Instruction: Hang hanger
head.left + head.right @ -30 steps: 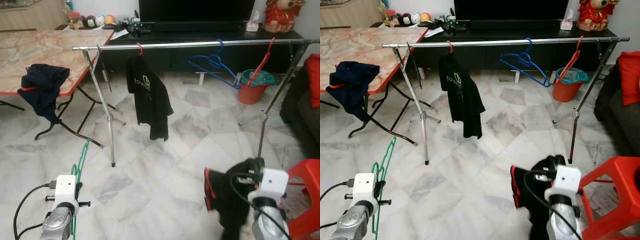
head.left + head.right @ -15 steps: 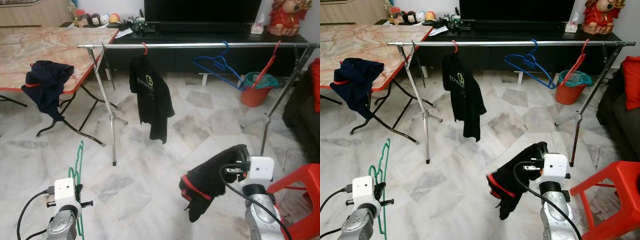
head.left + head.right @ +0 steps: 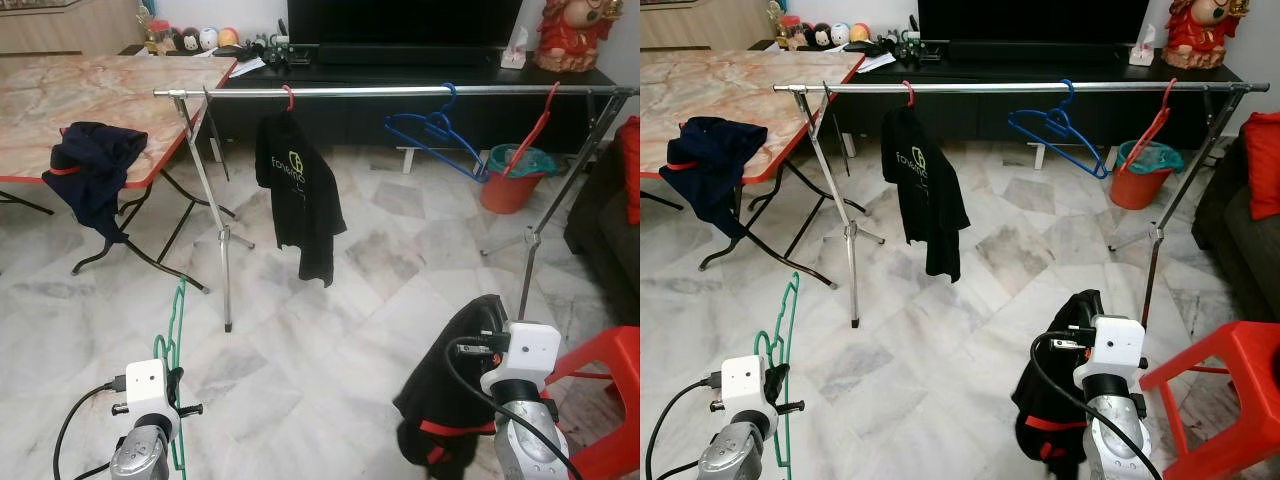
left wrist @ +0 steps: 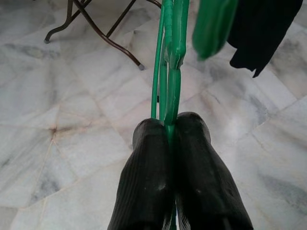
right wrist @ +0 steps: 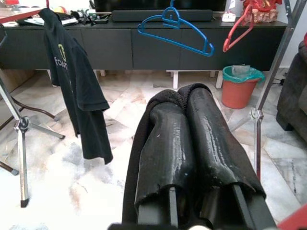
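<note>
A green hanger point(image 3: 176, 330) stands upright in my left gripper point(image 4: 170, 125), which is shut partway along it at the bottom left of the eye views. My right gripper point(image 5: 184, 98) at the bottom right is shut on a black garment point(image 3: 445, 400) with red trim; the cloth drapes over its fingers and hangs below them. Ahead stands a silver clothes rail point(image 3: 380, 90). On it hang a black T-shirt point(image 3: 298, 190) on a red hanger, a bare blue hanger point(image 3: 430, 125) and a bare red hanger point(image 3: 532, 128). Both grippers are well short of the rail.
A folding table point(image 3: 110, 85) at the left carries a dark garment point(image 3: 95, 170) over its edge. A red stool point(image 3: 612, 375) stands beside my right arm. An orange bucket point(image 3: 510, 178), a dark sofa point(image 3: 605, 215) and a black TV cabinet point(image 3: 400, 70) lie beyond the rail.
The black garment, held out to the left half a second ago, now hangs straight down from my right gripper. My left gripper with the green hanger has shifted slightly right.
</note>
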